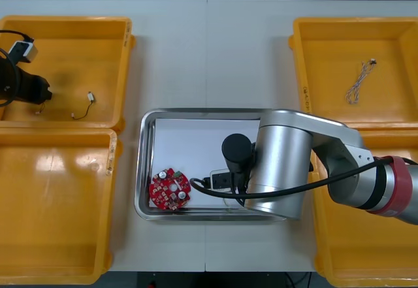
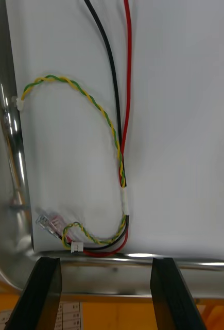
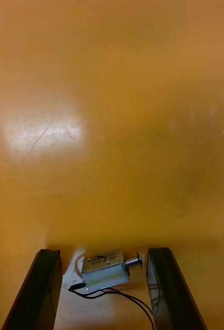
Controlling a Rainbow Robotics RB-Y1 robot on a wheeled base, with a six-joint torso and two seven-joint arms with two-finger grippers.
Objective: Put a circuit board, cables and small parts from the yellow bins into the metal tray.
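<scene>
From the front, the left pincer [image 1: 39, 92] hangs over the farther yellow bin [image 1: 78, 46] on the left. A red circuit board [image 1: 170, 188] already lies in the metal tray [image 1: 145, 164].

At the right wrist, the right pincer [image 2: 106, 291] stands apart above the tray's rim, and the cable bundle [image 2: 119, 154] lies free inside.

At the left wrist, the fingers are apart around a small metal part [image 3: 105, 268] and touch neither side of it. I would close slowly on its flat body, not on the thin wires [image 3: 101, 295].
</scene>
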